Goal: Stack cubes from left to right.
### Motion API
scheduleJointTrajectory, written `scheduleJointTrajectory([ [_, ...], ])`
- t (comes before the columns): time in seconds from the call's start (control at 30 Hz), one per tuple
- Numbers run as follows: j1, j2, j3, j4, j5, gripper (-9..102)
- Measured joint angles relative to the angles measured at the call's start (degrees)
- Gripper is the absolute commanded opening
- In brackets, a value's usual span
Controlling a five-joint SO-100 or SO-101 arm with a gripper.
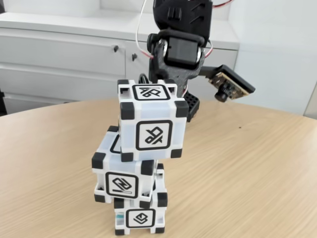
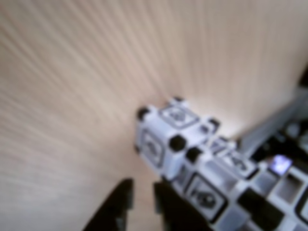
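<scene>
Wrist view, blurred: two dark fingertips of the pincer point(image 2: 139, 204) are seen at the lower edge, a narrow gap between them, nothing held in that gap. Just beside the pincer, to its right and beyond it, the stacked cubes are seen from above, the top cube point(image 2: 168, 139) nearest.

From the fixed view, three cubes stand in a crooked tower on the wooden table point(image 1: 247, 163): the bottom cube point(image 1: 140, 217), the middle cube point(image 1: 124, 176) shifted to the left of it, and the top cube tilted and overhanging to the right. The arm point(image 1: 182, 44) is seen behind the tower, its fingertips hidden by the cubes.

The stack appears complete, so the step in hand is judged to be a withdrawal. The pincer is best drawn straight up and back, away from the tower, without brushing the top cube, since the lean suggests a slight touch could topple it.

Behind the arm, white drawers point(image 1: 64, 54) are seen, well apart. A small camera board point(image 1: 230, 87) juts from the arm's side.
</scene>
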Motion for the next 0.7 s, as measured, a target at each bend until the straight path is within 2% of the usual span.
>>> scheduleJointTrajectory([
  [0.43,0.0,0.0,1.9,-0.8,3.3,0],
  [0.7,0.2,0.0,1.9,-0.8,2.0,0],
])
